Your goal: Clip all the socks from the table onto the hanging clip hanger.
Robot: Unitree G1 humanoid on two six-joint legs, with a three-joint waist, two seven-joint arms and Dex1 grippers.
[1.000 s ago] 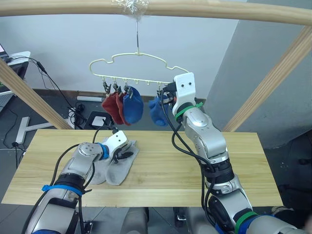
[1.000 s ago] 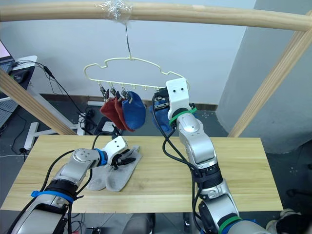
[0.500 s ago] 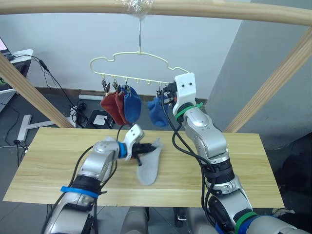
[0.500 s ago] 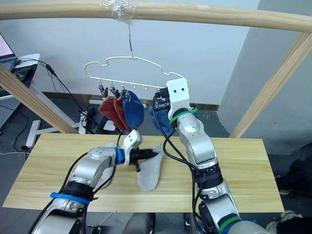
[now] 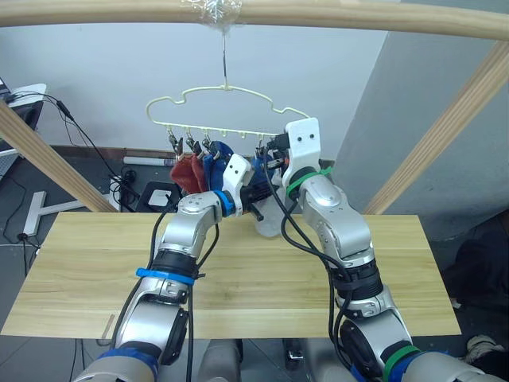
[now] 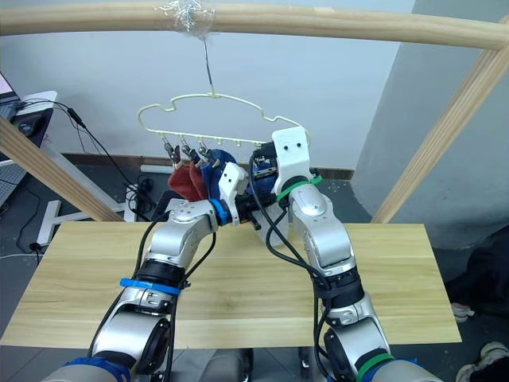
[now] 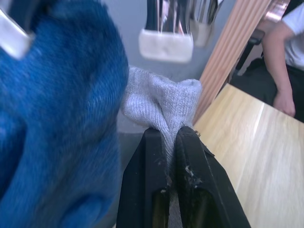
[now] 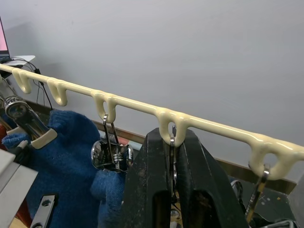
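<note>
The pale clip hanger point(image 5: 227, 94) hangs from the top pole, with its bar point(image 8: 133, 107) close in the right wrist view. Two rust red socks point(image 5: 184, 171) and two blue socks point(image 5: 215, 157) hang from its clips. My right gripper point(image 8: 172, 137) is up at the bar, shut on a metal clip point(image 8: 172, 164). My left gripper point(image 7: 167, 135) is raised just beside it, shut on a light grey sock point(image 7: 161, 107) that dangles below point(image 5: 269, 223). A blue sock point(image 7: 57, 118) and an open clip's pads point(image 7: 166, 45) are right next to that grey sock. The table point(image 5: 95, 255) lies below.
A round wooden pole frame point(image 5: 334, 16) crosses overhead, with slanted poles at left point(image 5: 48, 163) and right point(image 5: 445, 127). A person's arm point(image 7: 285, 61) rests beyond the table's right side. Cables and equipment sit on the floor at the back left point(image 5: 48, 111).
My left gripper has lifted the grey sock off the table and carried it up and right to the hanger, beside the right gripper. The right arm has stayed at its clip.
</note>
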